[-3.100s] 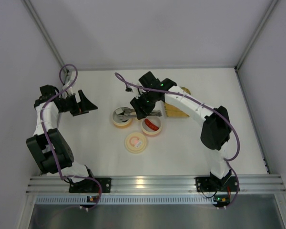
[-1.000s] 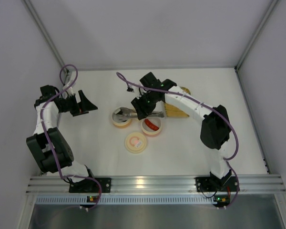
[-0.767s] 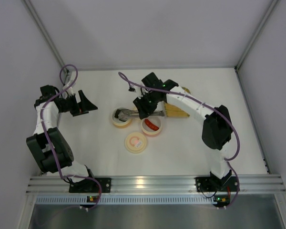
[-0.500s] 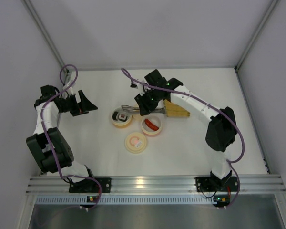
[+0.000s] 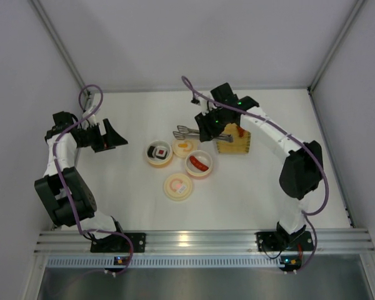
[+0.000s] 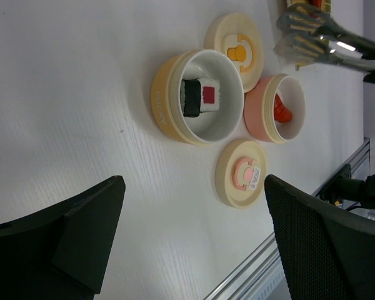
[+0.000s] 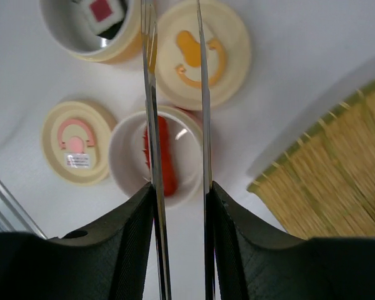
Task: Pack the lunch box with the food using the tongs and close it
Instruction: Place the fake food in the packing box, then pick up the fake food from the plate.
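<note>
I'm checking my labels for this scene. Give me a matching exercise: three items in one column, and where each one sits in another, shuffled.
1 black-and-white sushi roll
2 red toy sausage
3 slim silver metal tongs

A in the pink round bowl
B held in the right tool
C in the yellow round bowl

Pairs: 1-C, 2-A, 3-B

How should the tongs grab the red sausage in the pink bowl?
Pinch the sausage across its middle, with one tip on each long side. It is long and thin, and it lies flat in the pink bowl. The bowl's wall goes all the way round it, so the tongs should probably come straight down from above, not in from the side.
</note>
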Robot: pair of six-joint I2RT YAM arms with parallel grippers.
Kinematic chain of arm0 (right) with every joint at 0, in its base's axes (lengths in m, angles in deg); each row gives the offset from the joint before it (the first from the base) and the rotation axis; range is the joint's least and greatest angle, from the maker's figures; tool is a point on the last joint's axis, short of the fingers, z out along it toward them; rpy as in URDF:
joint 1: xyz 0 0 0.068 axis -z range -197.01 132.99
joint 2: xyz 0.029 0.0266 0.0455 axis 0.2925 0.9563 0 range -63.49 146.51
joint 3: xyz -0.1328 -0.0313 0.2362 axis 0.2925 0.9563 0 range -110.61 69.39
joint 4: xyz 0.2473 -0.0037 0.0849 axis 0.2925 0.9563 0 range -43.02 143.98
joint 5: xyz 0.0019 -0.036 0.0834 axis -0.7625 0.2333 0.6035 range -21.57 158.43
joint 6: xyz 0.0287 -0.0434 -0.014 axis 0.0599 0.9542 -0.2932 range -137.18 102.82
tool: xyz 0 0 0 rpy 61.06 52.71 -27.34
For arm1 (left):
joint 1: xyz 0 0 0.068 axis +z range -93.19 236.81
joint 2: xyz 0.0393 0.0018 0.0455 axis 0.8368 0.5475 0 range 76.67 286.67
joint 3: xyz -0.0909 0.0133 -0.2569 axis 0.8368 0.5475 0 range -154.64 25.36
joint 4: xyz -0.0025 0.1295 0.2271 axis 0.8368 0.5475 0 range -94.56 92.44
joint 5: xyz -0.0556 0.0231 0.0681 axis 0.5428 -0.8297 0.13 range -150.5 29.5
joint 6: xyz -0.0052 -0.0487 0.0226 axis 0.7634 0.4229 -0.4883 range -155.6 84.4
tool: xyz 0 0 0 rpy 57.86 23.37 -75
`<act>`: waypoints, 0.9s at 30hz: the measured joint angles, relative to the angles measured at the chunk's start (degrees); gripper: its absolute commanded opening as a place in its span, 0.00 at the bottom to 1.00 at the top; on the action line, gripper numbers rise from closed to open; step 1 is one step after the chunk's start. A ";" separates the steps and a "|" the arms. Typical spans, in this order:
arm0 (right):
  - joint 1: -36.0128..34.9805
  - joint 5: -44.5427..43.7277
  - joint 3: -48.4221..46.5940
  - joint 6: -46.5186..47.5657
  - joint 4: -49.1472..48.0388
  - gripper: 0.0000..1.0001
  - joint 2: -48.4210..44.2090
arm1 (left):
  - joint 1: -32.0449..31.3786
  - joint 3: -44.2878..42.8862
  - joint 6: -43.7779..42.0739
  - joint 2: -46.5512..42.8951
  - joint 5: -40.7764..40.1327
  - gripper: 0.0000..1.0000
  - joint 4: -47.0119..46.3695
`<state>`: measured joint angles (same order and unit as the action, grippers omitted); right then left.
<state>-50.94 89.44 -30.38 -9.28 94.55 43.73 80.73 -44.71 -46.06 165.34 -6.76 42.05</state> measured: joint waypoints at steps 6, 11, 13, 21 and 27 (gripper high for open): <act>13.90 -5.92 6.86 0.09 0.57 0.39 -8.09 | 0.00 0.09 -0.55 0.00 -0.76 0.98 -0.04; 20.37 -13.29 8.83 -0.66 1.05 0.42 -11.52 | 0.00 0.57 -0.07 0.00 -0.63 0.98 -0.26; 20.61 -15.82 9.03 -0.96 1.31 0.43 -11.72 | 0.00 0.61 0.07 0.00 -0.59 0.98 -0.31; 21.16 -21.57 10.54 -3.06 1.31 0.47 -11.52 | 0.00 0.96 0.02 0.00 -0.68 0.98 -0.33; 21.44 -22.08 11.80 -4.09 1.01 0.48 -11.04 | 0.00 1.27 0.04 0.00 -0.68 0.98 -0.31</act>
<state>-29.50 67.37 -18.58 -13.37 95.55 32.70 80.73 -43.44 -46.01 165.34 -7.44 41.74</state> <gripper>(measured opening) 0.477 0.983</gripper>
